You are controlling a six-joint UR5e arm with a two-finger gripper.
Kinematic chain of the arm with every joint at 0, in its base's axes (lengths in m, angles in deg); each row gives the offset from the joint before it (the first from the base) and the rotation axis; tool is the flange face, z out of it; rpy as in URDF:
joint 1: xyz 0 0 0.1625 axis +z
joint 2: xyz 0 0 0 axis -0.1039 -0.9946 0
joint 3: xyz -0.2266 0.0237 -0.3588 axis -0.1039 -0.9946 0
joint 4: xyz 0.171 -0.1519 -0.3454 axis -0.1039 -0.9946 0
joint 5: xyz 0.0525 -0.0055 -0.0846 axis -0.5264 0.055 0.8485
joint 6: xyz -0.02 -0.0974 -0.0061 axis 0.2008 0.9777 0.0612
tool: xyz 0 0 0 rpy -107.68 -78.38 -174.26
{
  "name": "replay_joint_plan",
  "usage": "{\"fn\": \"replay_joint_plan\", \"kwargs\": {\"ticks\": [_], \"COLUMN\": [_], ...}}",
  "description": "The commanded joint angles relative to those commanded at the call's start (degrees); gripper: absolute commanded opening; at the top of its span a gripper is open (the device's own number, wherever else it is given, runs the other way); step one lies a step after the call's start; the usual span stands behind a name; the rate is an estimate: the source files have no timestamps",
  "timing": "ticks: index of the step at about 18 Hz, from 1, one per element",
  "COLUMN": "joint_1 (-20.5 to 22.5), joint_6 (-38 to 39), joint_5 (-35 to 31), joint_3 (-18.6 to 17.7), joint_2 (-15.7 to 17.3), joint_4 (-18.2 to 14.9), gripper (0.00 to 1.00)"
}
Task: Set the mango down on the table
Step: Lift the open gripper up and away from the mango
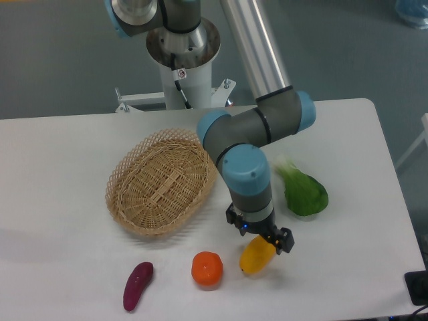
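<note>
It looked like a robotics lab rather than a kitchen. The arm's metal pedestal (179, 50) was bolted to grey flooring (53, 60) well behind the gripper (265, 235), and under it the bare white table (60, 174) carried only staged props: a wicker basket (159, 182) to its left and leafy greens (303, 191) to its right.

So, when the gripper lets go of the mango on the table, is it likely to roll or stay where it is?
The mango looks smooth and oval, so it may rock or roll a little sideways, though probably less than the round orange would. Its glossy skin suggests it could slip between the fingers of the gripper. It appears firm, holding its shape on the flat table.
</note>
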Motion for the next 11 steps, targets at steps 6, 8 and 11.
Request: {"fn": "replay_joint_plan", "kwargs": {"ticks": [6,8,11], "joint_1": [3.8,5.0,6.1], "joint_6": [-5.4,-7.5,-10.1], "joint_5": [4.8,5.4,6.0], "joint_3": [0.4,0.5,1.0], "joint_2": [3.9,4.9,5.7], "joint_4": [-7.1,-9.1,-9.3], "gripper": [1.0,1.0,1.0]}}
